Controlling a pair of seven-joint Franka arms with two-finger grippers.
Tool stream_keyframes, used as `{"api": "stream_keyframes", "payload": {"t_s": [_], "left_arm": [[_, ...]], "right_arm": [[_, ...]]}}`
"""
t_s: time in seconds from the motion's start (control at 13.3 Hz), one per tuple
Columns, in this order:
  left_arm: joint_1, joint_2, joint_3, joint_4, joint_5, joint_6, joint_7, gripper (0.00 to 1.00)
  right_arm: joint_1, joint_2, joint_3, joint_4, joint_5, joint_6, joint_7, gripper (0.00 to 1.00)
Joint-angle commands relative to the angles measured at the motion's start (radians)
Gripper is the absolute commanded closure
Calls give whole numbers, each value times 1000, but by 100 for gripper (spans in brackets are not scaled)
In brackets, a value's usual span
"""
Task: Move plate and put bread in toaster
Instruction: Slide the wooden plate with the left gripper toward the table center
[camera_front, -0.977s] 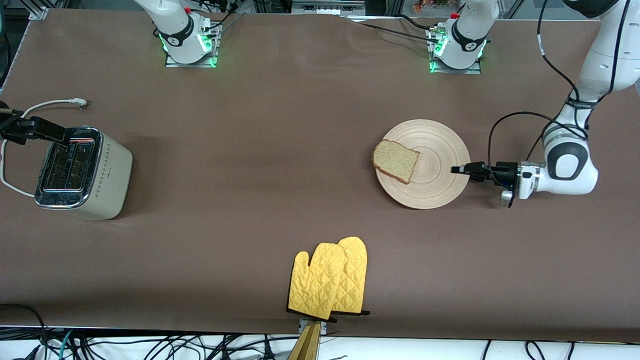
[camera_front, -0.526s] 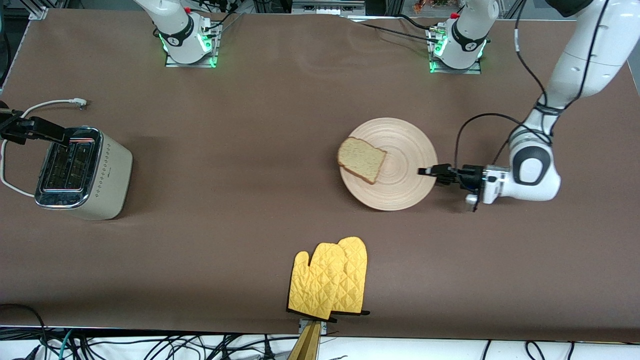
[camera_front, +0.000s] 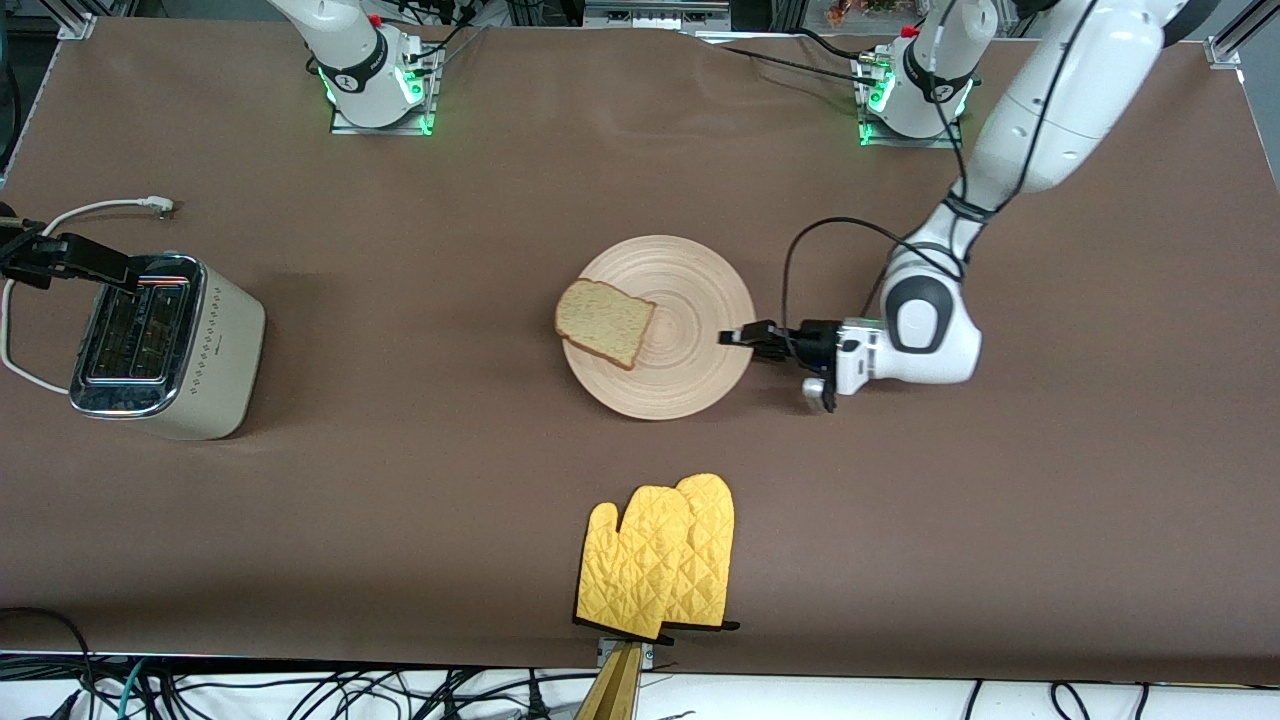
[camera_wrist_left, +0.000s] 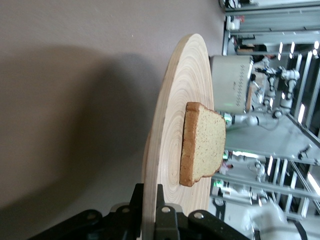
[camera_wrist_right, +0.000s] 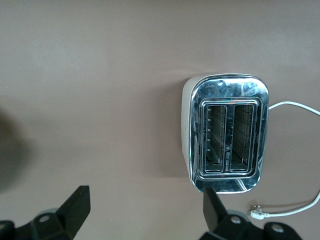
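The left gripper (camera_front: 738, 336) is clamped on the plate's (camera_front: 690, 385) rim at its 3 o'clock edge and has carried it, with the bread (camera_front: 604, 322) riding at 9 o'clock, from the left arm's end to mid-table. That brings the slice closer to the toaster (camera_front: 165, 347). The right gripper (camera_wrist_right: 145, 210) hangs spread open over the toaster, waiting. A yellow oven mitt (camera_front: 660, 556) lies at the plate's 6 o'clock, unmoved.

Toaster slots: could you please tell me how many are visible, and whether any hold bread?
2, side by side in the chrome top of the toaster at the right arm's end of the table. Both look empty; the bread lies on the plate.
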Motion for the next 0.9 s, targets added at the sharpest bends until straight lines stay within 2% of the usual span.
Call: {"api": "stream_keyframes", "payload": {"t_s": [0.0,0.23,0.6,0.68,0.75,0.83], "left_arm": [[-99,9,8,19,-118,75,3,100],[-171,43,23,31,-172,120,6,100],[-216,94,36,71,-261,126,12,100],[-220,97,42,71,-264,126,12,96],[-219,97,45,71,-266,126,12,71],[-219,94,54,69,-269,126,14,65]], "right_arm": [[-3,-13,-2,-17,15,13,-10,0],[-3,-15,-2,-17,15,13,-10,0],[-2,-13,-2,-17,17,13,-10,0],[1,-13,1,-17,17,13,-10,0],[4,-13,4,-17,17,16,-12,0],[7,-4,7,-17,14,35,-12,0]]}}
